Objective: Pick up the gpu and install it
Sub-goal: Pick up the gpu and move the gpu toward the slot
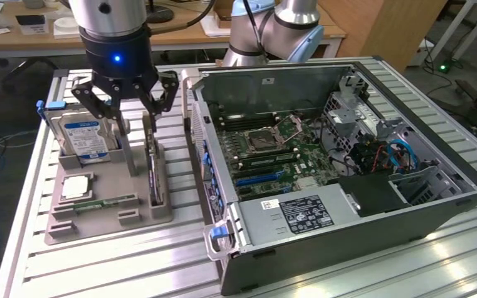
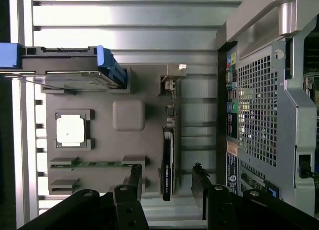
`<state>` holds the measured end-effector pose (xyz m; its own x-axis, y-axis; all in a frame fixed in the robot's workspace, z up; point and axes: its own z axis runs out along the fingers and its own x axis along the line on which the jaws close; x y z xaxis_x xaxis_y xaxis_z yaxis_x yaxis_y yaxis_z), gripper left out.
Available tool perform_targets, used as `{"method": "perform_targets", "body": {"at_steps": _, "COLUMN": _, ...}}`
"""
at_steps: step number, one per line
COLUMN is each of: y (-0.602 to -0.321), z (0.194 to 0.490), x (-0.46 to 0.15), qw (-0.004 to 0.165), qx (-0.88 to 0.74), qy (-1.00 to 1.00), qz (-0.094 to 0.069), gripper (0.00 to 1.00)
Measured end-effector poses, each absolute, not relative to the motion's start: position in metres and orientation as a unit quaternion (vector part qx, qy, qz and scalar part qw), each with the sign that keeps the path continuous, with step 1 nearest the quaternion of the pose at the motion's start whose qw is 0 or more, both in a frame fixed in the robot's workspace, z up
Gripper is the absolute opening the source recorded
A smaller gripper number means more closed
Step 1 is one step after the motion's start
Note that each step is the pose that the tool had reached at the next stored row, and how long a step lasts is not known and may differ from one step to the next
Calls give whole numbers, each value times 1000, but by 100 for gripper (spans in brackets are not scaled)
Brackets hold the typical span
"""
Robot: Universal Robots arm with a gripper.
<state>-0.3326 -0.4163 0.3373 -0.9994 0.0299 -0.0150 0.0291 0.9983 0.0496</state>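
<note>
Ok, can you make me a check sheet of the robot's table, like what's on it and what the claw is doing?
Surface: slatted metal table with a grey holder tray on it.
Job's things: gpu stands on edge in the tray, not picked up; the open computer case sits beside the tray.
Clutter: hard drive, processor chip and memory stick, all in the tray.
Grippers: gripper is open above the gpu's end, one finger on each side, holding nothing.
Cables: blue wires inside the case.
Surroundings: wooden desk behind the table.
</note>
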Motion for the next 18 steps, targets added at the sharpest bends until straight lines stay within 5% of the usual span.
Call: {"method": "perform_targets", "body": {"at_steps": 18, "y": -416, "z": 326, "x": -333, "qw": 8, "qx": 15, "qy": 1000, "qz": 25, "gripper": 53}}
